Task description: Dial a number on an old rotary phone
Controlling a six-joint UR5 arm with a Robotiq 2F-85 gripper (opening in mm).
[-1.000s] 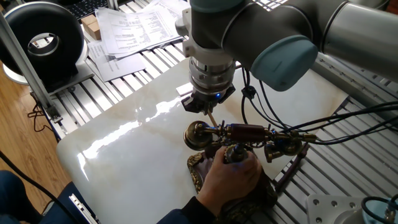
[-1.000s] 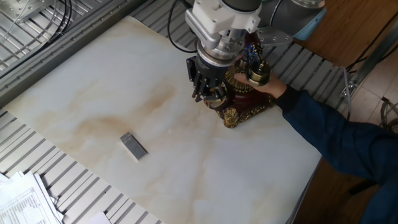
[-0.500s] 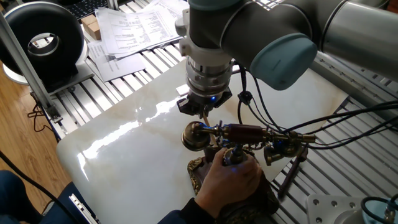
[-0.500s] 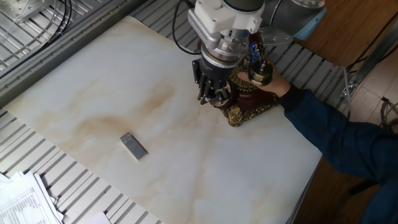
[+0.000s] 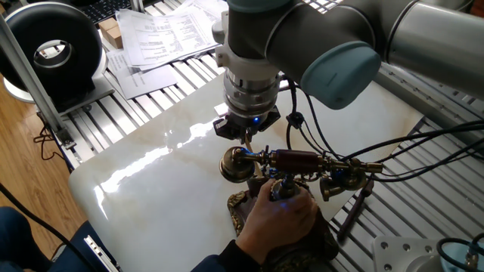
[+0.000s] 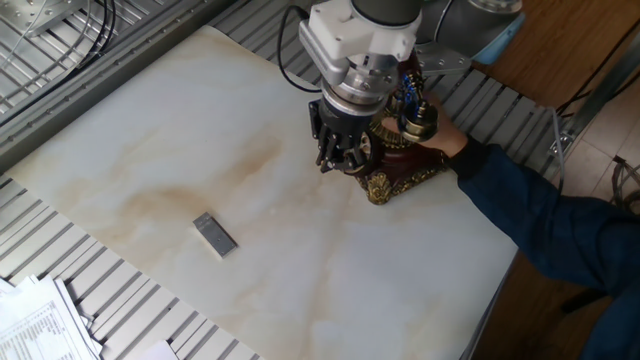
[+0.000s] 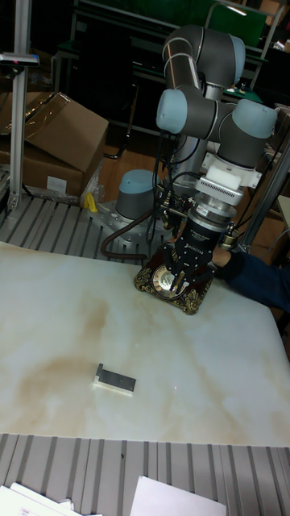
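The old rotary phone [image 5: 281,162] is ornate brass, and its maroon-barred handset rests across the top. Its base [image 6: 398,180] stands near the marble slab's edge, and the dial [image 7: 167,280] faces the tall fixed view. My gripper [image 5: 245,134] points down at the dial side of the phone, shut on a thin pale wooden stick [image 5: 250,143] whose tip reaches toward the dial. It shows again as gripper [image 6: 341,157] and gripper [image 7: 188,276]. A person's hand [image 5: 283,215] holds the phone's base from behind.
A small grey block [image 6: 215,234] lies on the white marble slab [image 6: 150,150], well away from the phone. The person's blue sleeve [image 6: 540,225] stretches in from the right. Papers [image 5: 162,34] and a black round device [image 5: 53,49] sit beyond the slab. Cables [image 5: 340,143] hang by the phone.
My gripper with the stick has shifted slightly along the phone's dial side. The phone and the holding hand have shifted a little with it.
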